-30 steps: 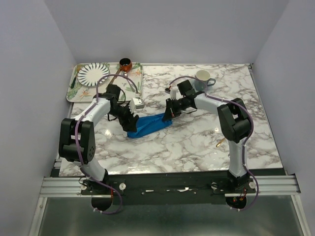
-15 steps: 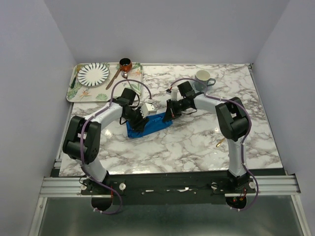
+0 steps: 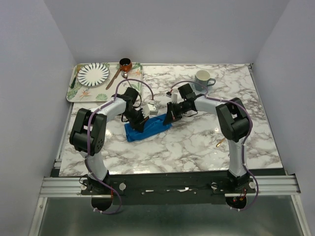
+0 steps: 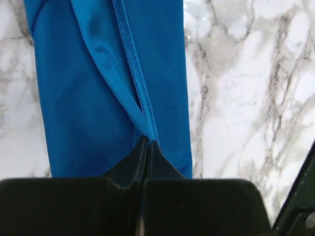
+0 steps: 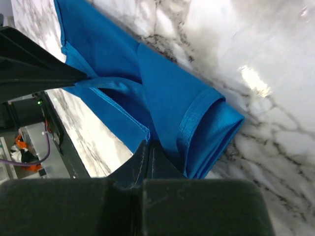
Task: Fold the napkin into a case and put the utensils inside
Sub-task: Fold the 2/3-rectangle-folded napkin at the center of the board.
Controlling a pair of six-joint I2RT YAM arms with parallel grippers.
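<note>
The blue napkin (image 3: 147,128) lies folded into a long narrow strip on the marble table between my two arms. My left gripper (image 3: 139,123) is shut on a hemmed edge of the napkin (image 4: 98,98), and the cloth pulls into a ridge at the left gripper's tips (image 4: 147,143). My right gripper (image 3: 170,117) is shut on a hemmed corner at the strip's other end, where the napkin (image 5: 197,113) shows a rolled fold; the jaws (image 5: 149,145) meet on the cloth. One gold-coloured utensil (image 3: 220,143) lies by the right arm, partly hidden.
A patterned tray (image 3: 74,89) at the back left holds a striped plate (image 3: 93,73), a small brown bowl (image 3: 126,63) and a brown-handled spoon (image 3: 114,77). A pale mug (image 3: 203,78) stands at the back, behind the right arm.
My left arm swung right onto the napkin and its gripper went from open to shut on the cloth's edge. The right gripper stayed put, holding its corner.
</note>
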